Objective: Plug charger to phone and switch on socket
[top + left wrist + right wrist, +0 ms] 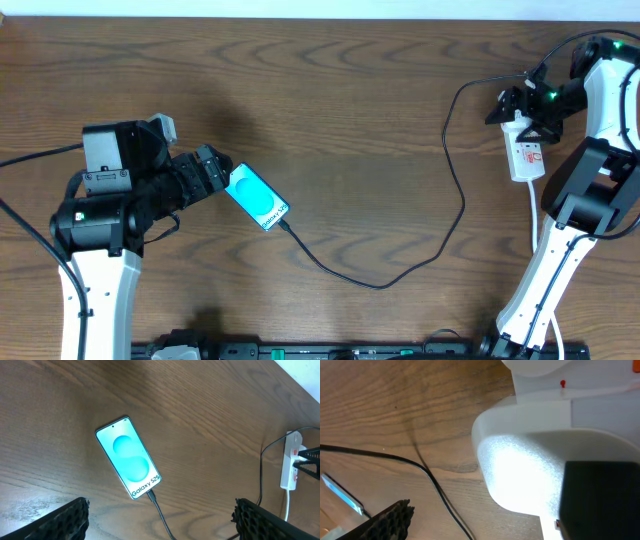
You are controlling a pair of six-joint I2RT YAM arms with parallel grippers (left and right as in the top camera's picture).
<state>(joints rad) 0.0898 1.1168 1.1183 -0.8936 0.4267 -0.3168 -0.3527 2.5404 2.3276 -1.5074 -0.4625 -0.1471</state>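
Observation:
The phone (pixel 258 198) lies flat and slanted on the wooden table, its light-blue screen up, and it also shows in the left wrist view (pixel 129 457). The charger (pixel 380 283) is a thin black cable; its connector tip (pixel 151 496) sits in the phone's lower edge. My left gripper (pixel 222 180) is open just left of the phone, holding nothing, and the cable runs along the table away from it. The white socket (pixel 525 155) lies at the far right. My right gripper (pixel 515 108) hovers open over its rounded end (pixel 530 460), with one finger (pixel 385 522) apart from it.
The charger cable loops across the middle of the table and up to the socket. The socket's thick white cord (pixel 533 215) runs toward the front beside my right arm's white base (pixel 560 250). A black rail (pixel 300 352) lines the front edge.

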